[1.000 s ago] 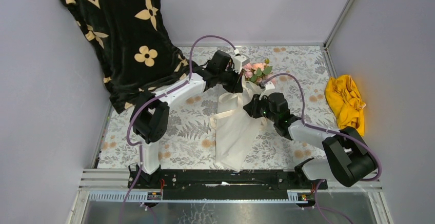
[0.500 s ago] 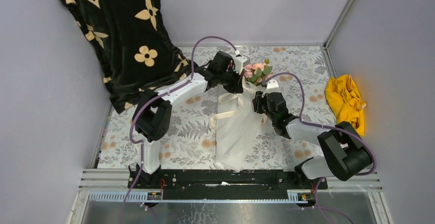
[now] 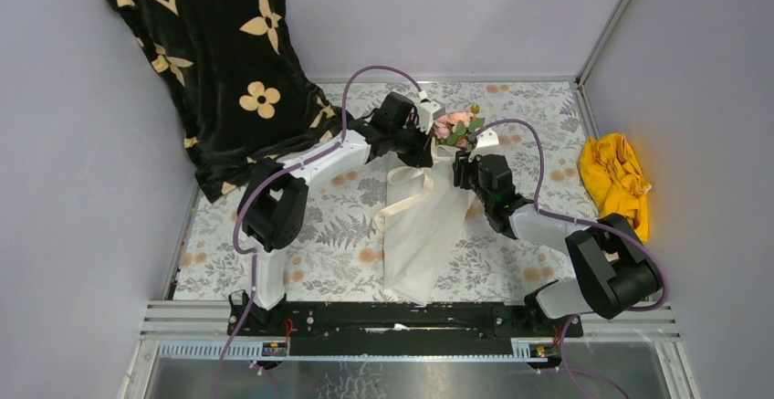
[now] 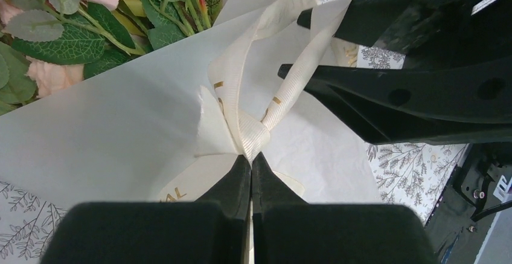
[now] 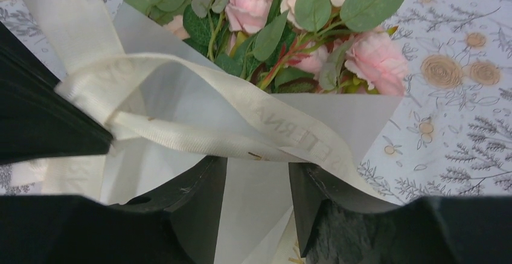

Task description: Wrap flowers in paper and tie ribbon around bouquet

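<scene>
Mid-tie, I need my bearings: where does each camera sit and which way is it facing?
Top external: above and behind the robot, looking down at the table; both arms show, meeting at the bouquet.
Left wrist: on the left arm, looking along the shut left end effector at the ribbon knot.
Right wrist: on the right arm, looking over the open right end effector toward the flowers.
Shared: both wrist views show ribbon and paper.

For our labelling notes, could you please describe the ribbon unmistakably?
On the grey leaf-patterned tablecloth lies a white paper cone of pink roses. Tied around its neck is the narrow cream satin ribbon, ribbed and gold-lettered, unlike the plain paper.
</scene>
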Controlling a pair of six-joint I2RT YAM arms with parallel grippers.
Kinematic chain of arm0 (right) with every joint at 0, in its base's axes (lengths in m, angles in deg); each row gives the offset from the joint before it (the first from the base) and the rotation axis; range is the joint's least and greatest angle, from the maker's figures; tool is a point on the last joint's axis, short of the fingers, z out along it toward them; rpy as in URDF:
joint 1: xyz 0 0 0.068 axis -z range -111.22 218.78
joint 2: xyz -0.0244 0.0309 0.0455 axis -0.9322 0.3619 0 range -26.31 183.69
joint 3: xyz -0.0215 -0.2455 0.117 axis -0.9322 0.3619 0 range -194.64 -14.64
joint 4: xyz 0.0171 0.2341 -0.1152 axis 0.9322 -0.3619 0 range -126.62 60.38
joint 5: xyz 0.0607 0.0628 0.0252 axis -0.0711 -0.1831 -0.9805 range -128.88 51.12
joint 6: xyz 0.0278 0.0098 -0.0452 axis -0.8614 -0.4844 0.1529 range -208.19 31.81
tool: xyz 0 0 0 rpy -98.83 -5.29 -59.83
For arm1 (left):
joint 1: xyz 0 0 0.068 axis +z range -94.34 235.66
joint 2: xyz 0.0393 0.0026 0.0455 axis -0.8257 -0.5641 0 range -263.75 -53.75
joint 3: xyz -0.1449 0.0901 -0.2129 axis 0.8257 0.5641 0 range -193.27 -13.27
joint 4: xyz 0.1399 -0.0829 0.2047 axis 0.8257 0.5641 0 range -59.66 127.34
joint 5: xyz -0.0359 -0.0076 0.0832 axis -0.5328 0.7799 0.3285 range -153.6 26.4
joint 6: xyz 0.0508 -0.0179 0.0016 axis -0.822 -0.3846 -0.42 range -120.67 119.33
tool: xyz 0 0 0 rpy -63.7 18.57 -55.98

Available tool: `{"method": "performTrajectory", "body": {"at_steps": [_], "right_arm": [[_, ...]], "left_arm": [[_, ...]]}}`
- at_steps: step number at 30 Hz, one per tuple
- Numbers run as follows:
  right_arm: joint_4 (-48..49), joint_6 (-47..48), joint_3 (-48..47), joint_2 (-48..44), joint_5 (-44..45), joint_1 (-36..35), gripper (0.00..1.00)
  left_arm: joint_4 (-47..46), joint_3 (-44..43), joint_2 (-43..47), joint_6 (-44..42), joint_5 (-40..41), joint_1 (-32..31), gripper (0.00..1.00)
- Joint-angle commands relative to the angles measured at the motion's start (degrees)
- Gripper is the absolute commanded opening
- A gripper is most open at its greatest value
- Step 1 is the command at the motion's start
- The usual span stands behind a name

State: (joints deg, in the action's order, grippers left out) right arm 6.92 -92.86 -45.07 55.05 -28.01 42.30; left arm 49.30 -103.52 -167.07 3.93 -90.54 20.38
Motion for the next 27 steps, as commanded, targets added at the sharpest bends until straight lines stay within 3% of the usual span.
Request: {"method": "performTrajectory", "body": {"at_steps": [1, 20, 24, 27], "right_arm": [[1.8, 1.8, -3.3, -0.6, -1.2, 1.1, 0.51], [-5.2, 6.7, -13.4, 11.7, -13.2, 3.8, 0.66], [-5.8, 6.1, -14.2, 13.2, -14.6, 4.2, 0.60], [-6.0, 5.8, -14.4, 13.4, -14.8, 4.4, 0.46]], "left_arm": [[-0.1, -2.6, -2.2, 0.0, 0.9, -0.3, 0.00], [2.9, -3.2, -5.3, -0.5, -2.2, -0.4, 0.00], [3.0, -3.1, -5.5, -0.5, -2.5, -0.4, 0.00], [3.1, -2.8, -5.6, -0.5, -2.6, -0.4, 0.00]]}}
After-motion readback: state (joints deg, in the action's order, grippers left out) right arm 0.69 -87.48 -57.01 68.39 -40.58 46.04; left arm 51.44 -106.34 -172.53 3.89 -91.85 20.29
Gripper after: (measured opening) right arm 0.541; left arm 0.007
